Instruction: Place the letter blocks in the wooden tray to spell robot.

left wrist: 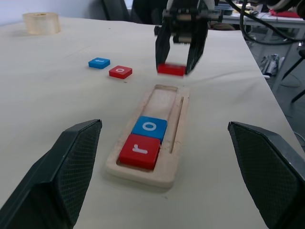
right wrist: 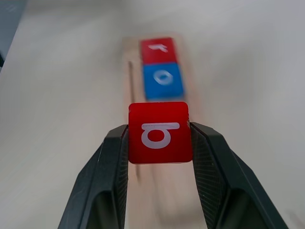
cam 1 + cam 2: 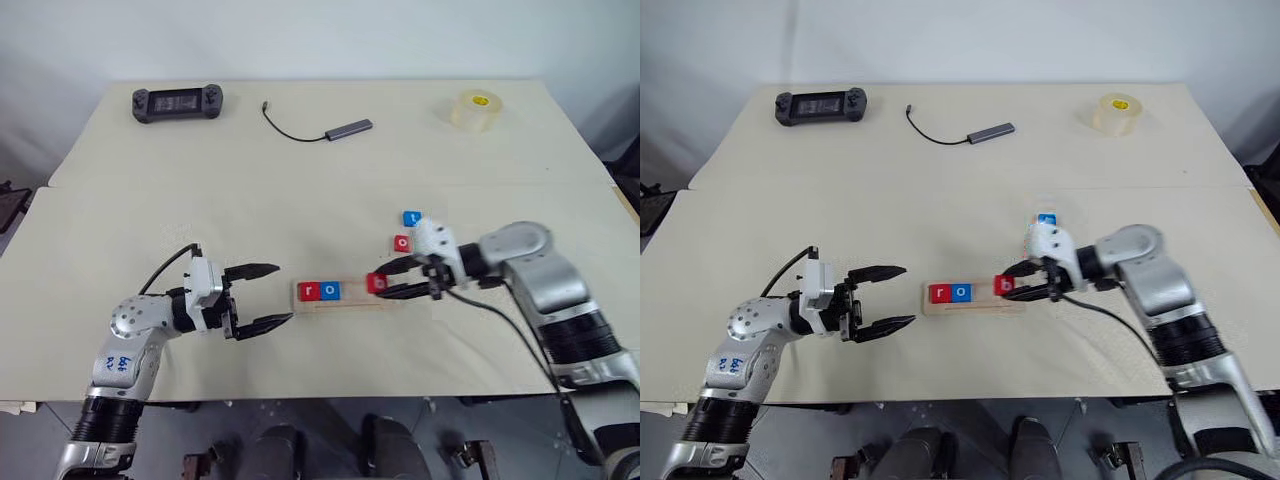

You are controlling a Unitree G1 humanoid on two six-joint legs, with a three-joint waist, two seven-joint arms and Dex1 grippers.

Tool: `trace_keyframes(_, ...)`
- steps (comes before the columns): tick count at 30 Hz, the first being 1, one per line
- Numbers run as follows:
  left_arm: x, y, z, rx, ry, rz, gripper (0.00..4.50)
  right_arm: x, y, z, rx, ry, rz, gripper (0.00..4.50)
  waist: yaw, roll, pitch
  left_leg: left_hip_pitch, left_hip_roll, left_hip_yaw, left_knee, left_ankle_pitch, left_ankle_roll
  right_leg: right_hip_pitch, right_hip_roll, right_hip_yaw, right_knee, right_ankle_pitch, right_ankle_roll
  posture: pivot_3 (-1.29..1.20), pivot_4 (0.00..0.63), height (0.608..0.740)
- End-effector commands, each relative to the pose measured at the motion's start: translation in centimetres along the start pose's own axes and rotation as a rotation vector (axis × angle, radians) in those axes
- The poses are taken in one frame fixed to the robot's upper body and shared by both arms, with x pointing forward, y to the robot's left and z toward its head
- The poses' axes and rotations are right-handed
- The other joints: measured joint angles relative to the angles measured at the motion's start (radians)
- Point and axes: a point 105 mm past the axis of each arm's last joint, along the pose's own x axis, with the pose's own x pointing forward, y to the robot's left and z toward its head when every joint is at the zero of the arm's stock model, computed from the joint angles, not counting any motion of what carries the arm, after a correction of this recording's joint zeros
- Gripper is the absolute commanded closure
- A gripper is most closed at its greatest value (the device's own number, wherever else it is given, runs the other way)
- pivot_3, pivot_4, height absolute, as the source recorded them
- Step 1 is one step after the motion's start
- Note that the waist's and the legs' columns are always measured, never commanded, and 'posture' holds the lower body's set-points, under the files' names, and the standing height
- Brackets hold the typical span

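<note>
The wooden tray (image 3: 353, 294) lies near the table's front middle, with a red "r" block (image 3: 308, 291) and a blue "o" block (image 3: 330, 290) side by side at its left end. My right gripper (image 3: 380, 285) is shut on the red "b" block (image 2: 160, 132) and holds it just over the tray's right end. A loose red "o" block (image 3: 402, 242) and a blue "t" block (image 3: 411, 217) lie on the table behind that gripper. My left gripper (image 3: 284, 292) stands open and empty just left of the tray, pointing at it.
At the back of the table are a black game controller (image 3: 177, 103), a grey USB hub with a black cable (image 3: 347, 128) and a roll of clear tape (image 3: 474, 110). The table's front edge runs close below both arms.
</note>
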Motion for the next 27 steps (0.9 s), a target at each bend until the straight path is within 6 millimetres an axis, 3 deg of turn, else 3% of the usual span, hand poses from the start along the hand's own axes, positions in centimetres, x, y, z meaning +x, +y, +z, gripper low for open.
trace_keyframes(1, -0.1, -0.2, 0.9, 0.023, -0.016, 0.005, 0.00, 0.4, -0.7, 0.2, -0.042, 0.027, -0.048, 3.04, 0.007, 0.000, 0.000, 0.000, -0.001, 0.000, 0.000, 0.000, 0.000, 0.000, 0.000, 0.000, 0.000, 0.000, 0.000, 0.00, 0.150, 0.740)
trace_keyframes(7, -0.1, -0.5, 0.9, 0.021, -0.016, 0.013, 0.00, 2.0, -1.5, 0.6, -0.028, 0.015, -0.081, 3.04, 0.000, 0.000, 0.000, 0.000, 0.000, 0.000, -0.001, 0.000, 0.000, -0.001, 0.000, 0.000, 0.001, 0.000, 0.000, 0.00, 0.150, 0.740)
trace_keyframes(12, 0.0, -0.6, 0.9, 0.018, -0.018, 0.019, 0.00, 2.1, -0.9, 1.0, -0.010, -0.007, -0.052, 1.26, -0.008, 0.000, 0.000, 0.000, -0.001, 0.000, -0.001, 0.000, 0.000, -0.001, 0.000, 0.000, 0.001, 0.000, 0.000, 0.00, 0.150, 0.740)
trace_keyframes(16, 0.1, -0.6, 0.9, 0.016, -0.021, 0.020, 0.00, 1.0, -0.8, 1.2, -0.017, -0.015, -0.055, 0.01, -0.007, 0.000, 0.000, 0.000, 0.000, 0.001, -0.001, 0.000, 0.000, -0.001, 0.001, 0.000, 0.001, 0.000, 0.000, 0.00, 0.150, 0.740)
trace_keyframes(20, 0.2, -0.5, 0.9, 0.017, -0.022, 0.019, 0.00, -0.3, -1.0, 1.3, -0.001, -0.031, -0.090, 0.01, -0.005, 0.000, 0.000, 0.000, -0.001, 0.000, -0.001, 0.000, 0.000, -0.001, 0.000, 0.000, 0.000, 0.000, 0.000, 0.00, 0.150, 0.740)
trace_keyframes(24, 0.3, -0.5, 0.8, 0.018, -0.024, 0.019, 0.00, -1.9, -0.7, -0.4, 0.064, -0.026, -0.153, 0.01, -0.003, 0.000, 0.000, 0.000, 0.000, 0.000, -0.001, 0.000, 0.000, -0.001, 0.000, 0.000, 0.000, 0.000, 0.000, 0.00, 0.150, 0.740)
trace_keyframes(27, 0.3, -0.6, 0.7, 0.015, -0.023, 0.020, 0.00, -2.2, -0.6, -1.5, 0.100, -0.017, -0.188, 0.62, -0.005, 0.000, 0.000, 0.000, -0.001, 0.001, -0.001, 0.000, 0.000, -0.001, 0.000, 0.000, 0.000, 0.000, 0.000, 0.00, 0.150, 0.740)
